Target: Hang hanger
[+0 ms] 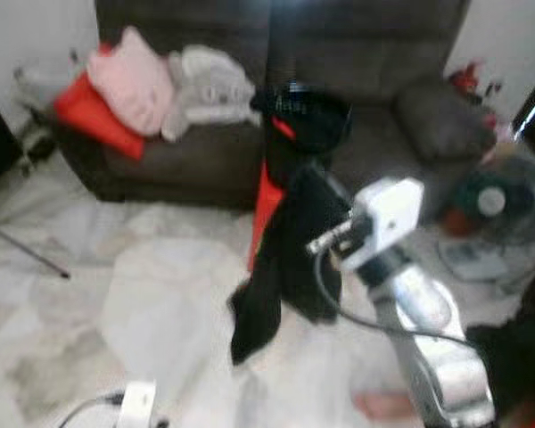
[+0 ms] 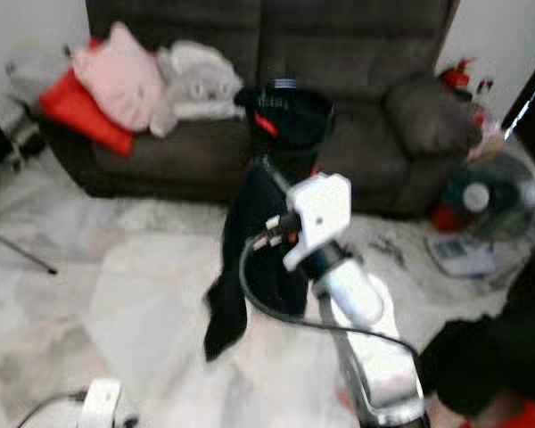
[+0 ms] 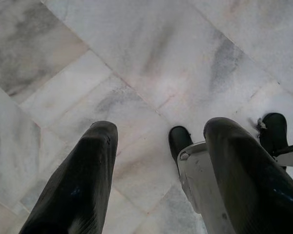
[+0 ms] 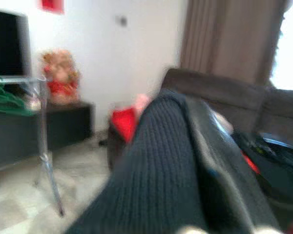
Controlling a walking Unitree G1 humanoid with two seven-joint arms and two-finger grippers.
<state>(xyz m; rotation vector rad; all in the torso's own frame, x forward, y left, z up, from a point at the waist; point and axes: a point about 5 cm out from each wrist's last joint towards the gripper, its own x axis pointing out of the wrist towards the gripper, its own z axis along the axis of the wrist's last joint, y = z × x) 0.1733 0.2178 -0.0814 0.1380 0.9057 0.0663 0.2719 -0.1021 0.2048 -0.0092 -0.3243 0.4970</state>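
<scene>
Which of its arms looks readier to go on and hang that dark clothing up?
The right one, probably. The right gripper is raised with the black garment draped from it. The left gripper hangs low, pointing at the marble floor, jaws open and empty.

Right arm raised forward, left arm hanging low.

The right arm [image 2: 366,330] reaches forward and up, and its gripper [image 1: 294,192] seems to be closed under a black garment, though the fingers are hidden. The left gripper [image 3: 161,180] points down at the floor with its two fingers [image 3: 78,185] spread apart.
</scene>
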